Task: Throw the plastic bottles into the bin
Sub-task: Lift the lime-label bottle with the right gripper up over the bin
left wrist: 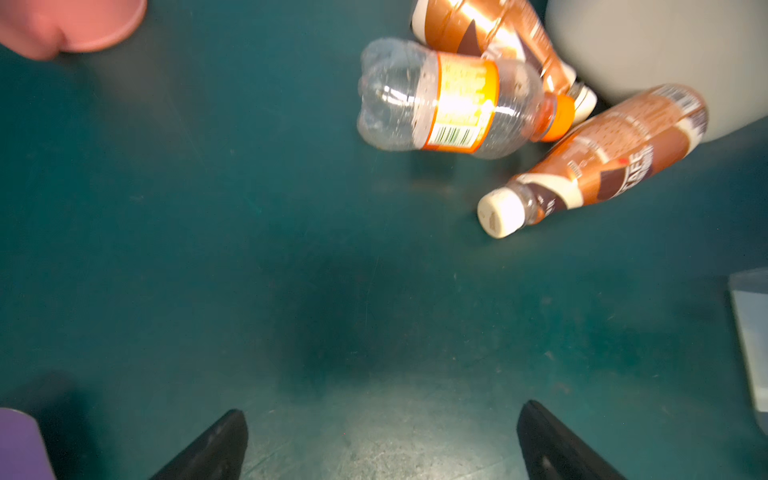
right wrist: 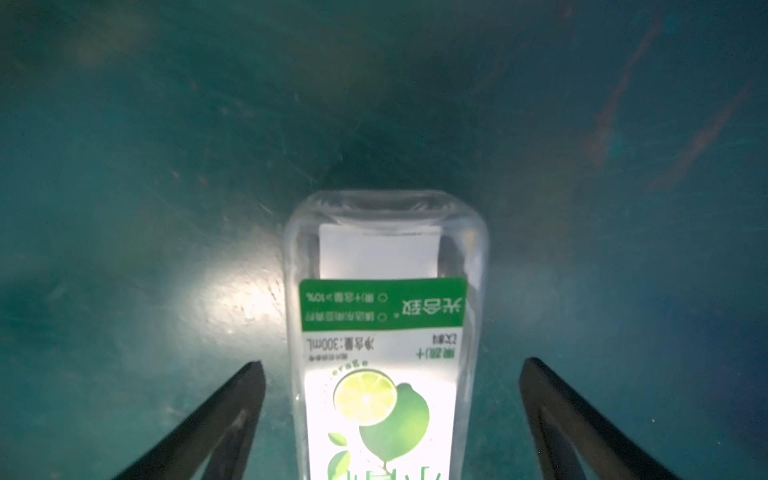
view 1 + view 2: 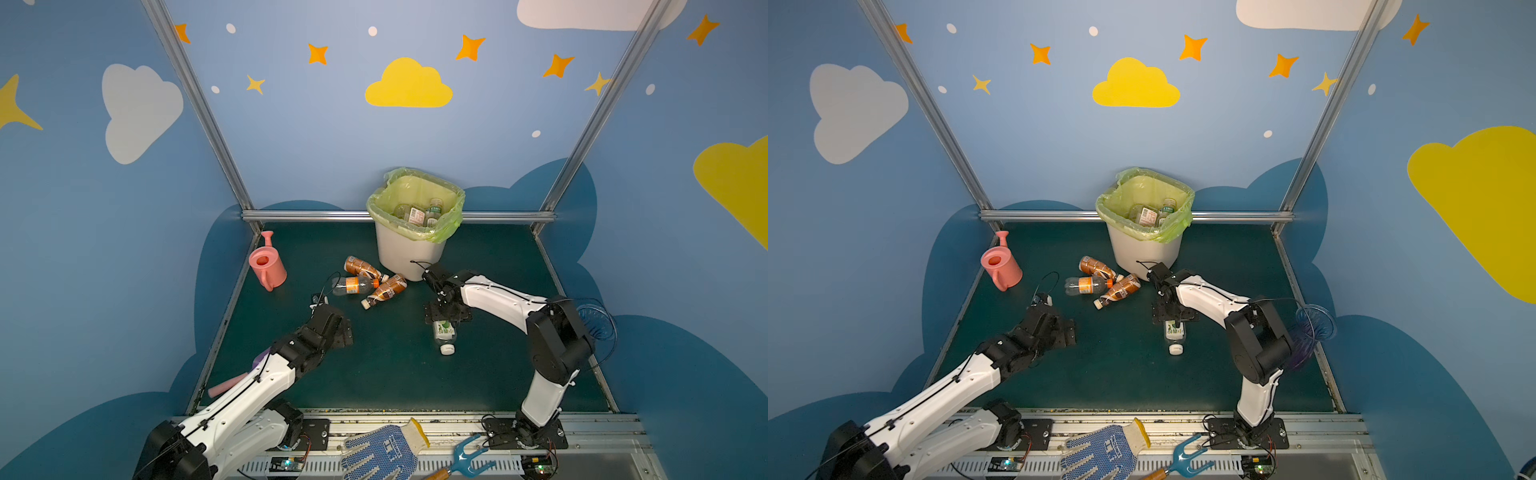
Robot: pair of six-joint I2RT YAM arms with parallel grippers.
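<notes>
We read "净含量:300mL" and ">10%", upside down, on the lime-label bottle point(image 2: 384, 332). The brown-label bottle point(image 1: 615, 162) shows "AFE". The orange-label bottle point(image 1: 453, 99) carries a barcode with illegible digits.

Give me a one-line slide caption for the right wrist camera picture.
Open right gripper straddles a lime-label clear bottle lying on the green mat, a gap at each side.

Bin point(image 3: 409, 253): off-white; bag point(image 3: 451, 226) light green.
Watering can point(image 3: 268, 266): pink.
Lime-label bottle point(image 2: 384, 332): clear, green-and-white label.
Orange-capped bottle point(image 1: 449, 99): clear, orange label.
Brown-label bottles point(image 1: 615, 158): white caps.
Glove point(image 3: 380, 455): white, blue dots, yellow cuff.
</notes>
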